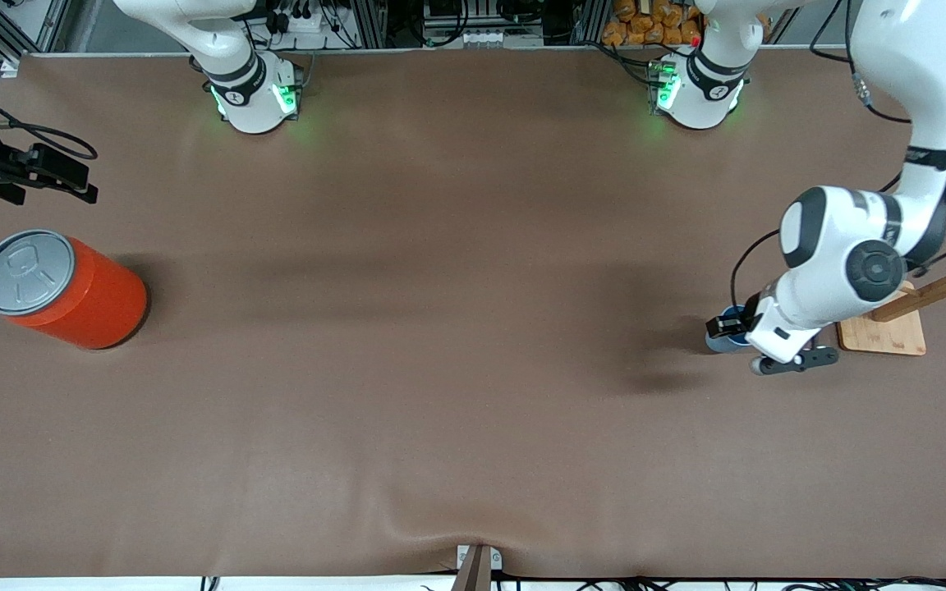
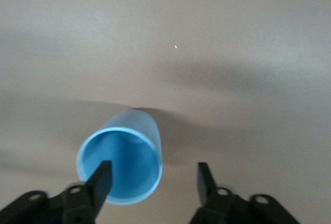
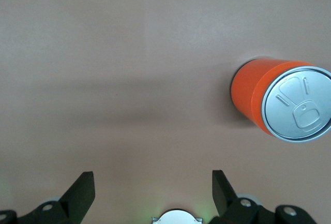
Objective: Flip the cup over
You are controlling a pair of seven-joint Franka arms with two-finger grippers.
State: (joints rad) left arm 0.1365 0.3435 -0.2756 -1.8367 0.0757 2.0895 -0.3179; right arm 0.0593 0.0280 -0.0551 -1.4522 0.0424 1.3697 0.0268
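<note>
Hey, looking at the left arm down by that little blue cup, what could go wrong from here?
One finger of the open left gripper sits over the cup's rim, so closing may pinch one wall and squash or tip the light cup. The cup also stands beside a wooden stand, which the arm might bump while turning it. The right gripper waits open near the orange can.

A matt, smooth light-blue plastic is seen on the cup (image 2: 124,158). The table (image 1: 440,328) is covered by a dull brown cloth-like sheet, faintly rippled at its near edge. A glossy orange wall and a brushed grey metal lid are shown by the can (image 1: 62,289). Pale, unvarnished wood is presented by the stand (image 1: 892,328).
</note>
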